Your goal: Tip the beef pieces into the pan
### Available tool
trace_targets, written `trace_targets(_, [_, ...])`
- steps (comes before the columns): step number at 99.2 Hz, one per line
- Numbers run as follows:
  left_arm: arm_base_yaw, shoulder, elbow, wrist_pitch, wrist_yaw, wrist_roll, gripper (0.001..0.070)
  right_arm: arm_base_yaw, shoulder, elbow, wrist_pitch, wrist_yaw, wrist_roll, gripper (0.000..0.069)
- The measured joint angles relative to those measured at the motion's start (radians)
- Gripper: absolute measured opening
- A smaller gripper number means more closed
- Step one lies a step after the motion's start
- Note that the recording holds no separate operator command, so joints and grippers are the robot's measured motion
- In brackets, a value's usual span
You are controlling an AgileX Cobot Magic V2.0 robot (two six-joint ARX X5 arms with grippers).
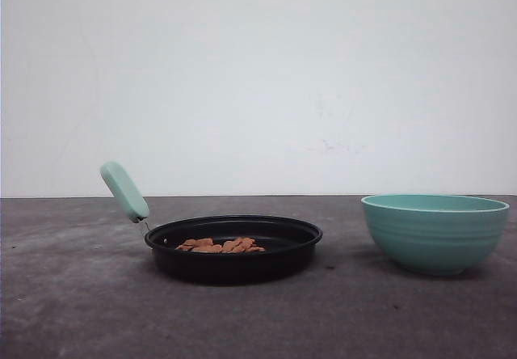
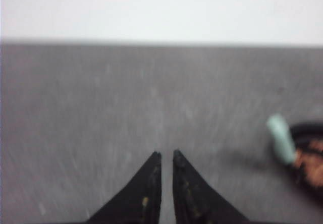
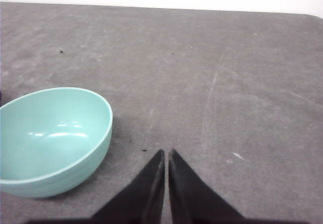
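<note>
The black pan [image 1: 234,255] rests on the grey table left of centre, its mint-green handle [image 1: 124,191] angled up to the left. A low pile of reddish-brown beef pieces [image 1: 220,246] lies inside it. In the blurred left wrist view the handle [image 2: 281,138] and the pan's edge with beef pieces [image 2: 309,164] sit at the far right, well apart from my left gripper [image 2: 167,155], which is shut with nothing between its fingers. My right gripper [image 3: 166,152] is shut and empty too, just beside the teal bowl [image 3: 50,138].
The teal ribbed bowl [image 1: 435,231] stands upright and empty on the right of the table, apart from the pan. Bare grey tabletop [image 1: 81,310] stretches in front of both, with a white wall behind the table's far edge.
</note>
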Motion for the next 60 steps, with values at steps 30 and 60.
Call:
trace_targets(30, [0.0, -0.005, -0.048, 0.065, -0.054, 0.009, 0.0014, 0.0, 0.0, 0.0, 0.01, 0.0, 0.0, 0.0011])
trace_targets(60, [0.0, -0.005, -0.048, 0.064, -0.072, 0.044, 0.0014, 0.0, 0.0, 0.0, 0.01, 0.0, 0.0, 0.0011])
